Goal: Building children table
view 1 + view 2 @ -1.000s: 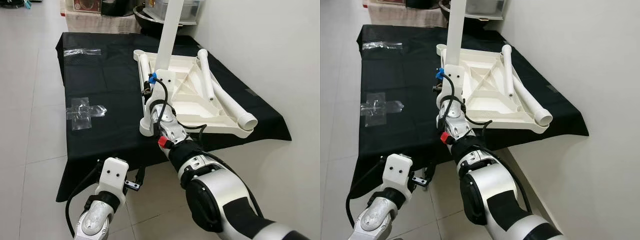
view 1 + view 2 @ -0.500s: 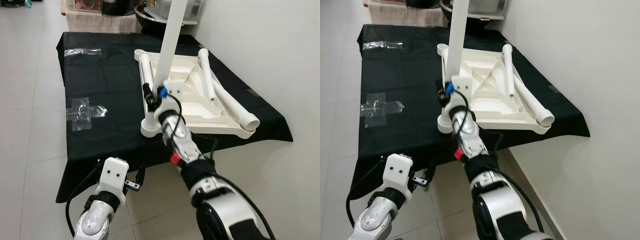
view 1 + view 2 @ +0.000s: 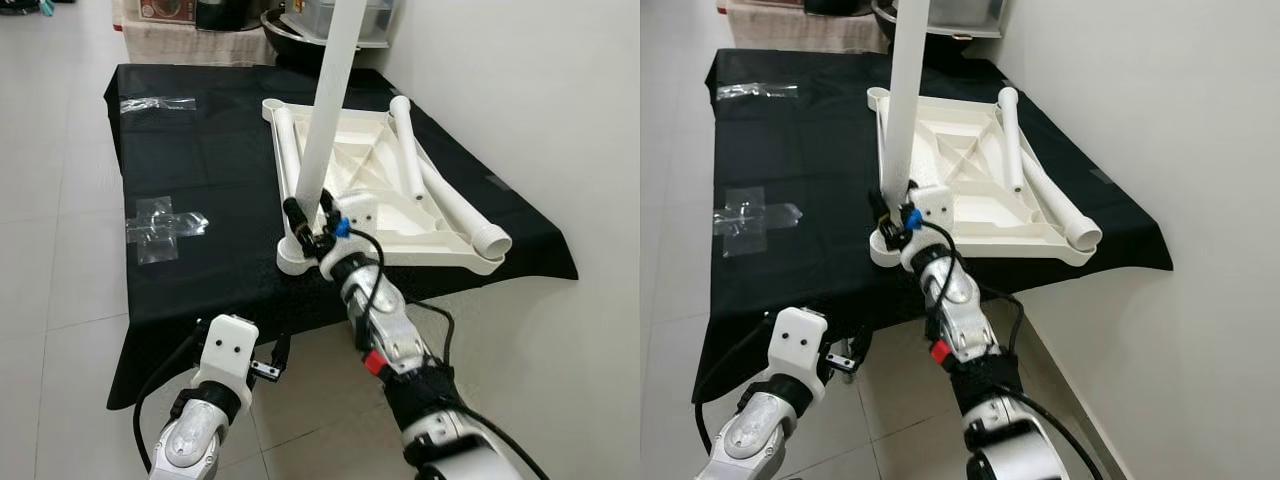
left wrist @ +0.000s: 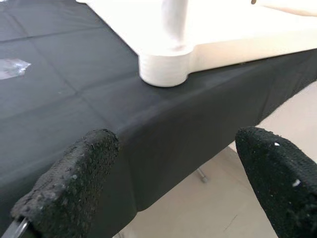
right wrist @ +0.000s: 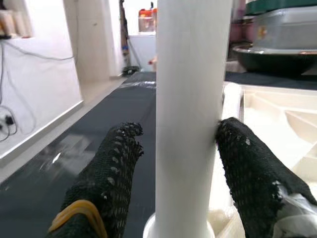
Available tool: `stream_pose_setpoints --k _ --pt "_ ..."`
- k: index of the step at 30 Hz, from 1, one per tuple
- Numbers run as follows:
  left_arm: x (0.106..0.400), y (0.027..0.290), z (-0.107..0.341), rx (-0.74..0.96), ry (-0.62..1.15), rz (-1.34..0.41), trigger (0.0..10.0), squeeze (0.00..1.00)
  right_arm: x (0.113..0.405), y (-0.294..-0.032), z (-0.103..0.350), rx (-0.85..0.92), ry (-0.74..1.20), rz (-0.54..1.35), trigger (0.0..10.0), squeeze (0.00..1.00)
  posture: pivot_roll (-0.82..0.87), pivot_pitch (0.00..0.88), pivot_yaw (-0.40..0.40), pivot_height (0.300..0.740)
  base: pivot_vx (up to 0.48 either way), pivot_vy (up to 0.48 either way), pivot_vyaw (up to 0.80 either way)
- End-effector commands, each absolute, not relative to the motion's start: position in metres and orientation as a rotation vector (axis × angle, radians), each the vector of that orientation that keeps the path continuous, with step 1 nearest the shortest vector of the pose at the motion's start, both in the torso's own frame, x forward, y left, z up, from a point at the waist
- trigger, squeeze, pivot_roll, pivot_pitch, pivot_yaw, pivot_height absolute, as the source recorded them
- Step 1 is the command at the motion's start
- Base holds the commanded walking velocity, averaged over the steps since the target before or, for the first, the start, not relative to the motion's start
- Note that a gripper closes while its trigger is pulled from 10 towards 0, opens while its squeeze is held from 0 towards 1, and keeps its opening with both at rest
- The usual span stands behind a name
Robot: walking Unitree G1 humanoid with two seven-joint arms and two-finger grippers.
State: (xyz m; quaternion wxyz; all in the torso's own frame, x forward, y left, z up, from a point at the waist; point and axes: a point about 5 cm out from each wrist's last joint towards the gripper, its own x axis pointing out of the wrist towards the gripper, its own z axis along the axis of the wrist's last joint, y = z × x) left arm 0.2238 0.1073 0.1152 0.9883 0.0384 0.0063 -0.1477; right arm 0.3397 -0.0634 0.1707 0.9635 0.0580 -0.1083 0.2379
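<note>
One white tabletop (image 3: 390,190) lies upside down on my black-draped desk (image 3: 210,150). I count four white legs: two loose ones (image 3: 405,150) lying on it at about 2 o'clock, one along its left edge, and one upright leg (image 3: 325,110) in the near corner socket (image 4: 163,69). My right gripper (image 5: 173,168) is open around that upright leg, seen close in the right wrist view. My left gripper (image 4: 173,188) hangs released in front of the desk edge.

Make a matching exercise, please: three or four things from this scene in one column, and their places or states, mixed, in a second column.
Things:
1. upright table leg
2. right gripper
3. left gripper
4. black cloth

States:
a. open, in front of the cloth's near edge
b. covers the surface under the white tabletop
c. stands in the near corner socket
d. open around the leg low down

Pairs: 1-c, 2-d, 3-a, 4-b
</note>
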Motion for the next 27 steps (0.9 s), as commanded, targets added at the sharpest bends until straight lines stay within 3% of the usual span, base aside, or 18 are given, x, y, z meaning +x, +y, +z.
stream_pose_setpoints --k 1,3,9,14,18,27 --pt "0.224 0.105 0.113 0.074 0.013 -0.305 10.0 0.0 0.336 -0.067 0.169 0.114 -0.208 0.501 10.0 0.0 0.1 0.041 -0.161 0.74 0.0 0.0 0.0" --pt "0.225 0.106 0.113 0.076 0.011 -0.305 10.0 0.0 0.331 -0.072 0.165 0.098 -0.199 0.505 10.0 0.0 0.1 0.042 -0.162 0.74 0.0 0.0 0.0" --pt "0.228 0.109 0.113 0.079 0.006 -0.281 10.0 0.0 0.328 -0.111 0.15 0.006 -0.163 0.255 10.0 0.0 0.1 0.039 -0.154 0.74 0.0 0.0 0.0" --pt "0.23 0.11 0.112 0.094 0.003 -0.287 10.0 0.0 0.322 -0.127 0.136 -0.047 -0.106 0.157 10.0 0.0 0.1 0.042 -0.152 0.74 0.0 0.0 0.0" --pt "0.231 0.11 0.111 0.113 0.0 -0.29 10.0 0.0 0.308 -0.139 0.115 -0.101 -0.037 0.085 10.0 0.0 0.1 0.045 -0.147 0.74 0.0 -0.449 0.0" --pt "0.232 0.111 0.109 0.119 0.013 -0.29 10.0 0.0 0.309 -0.136 0.11 -0.084 -0.003 0.082 10.0 0.0 0.1 0.048 -0.146 0.74 0.0 -0.475 0.0"
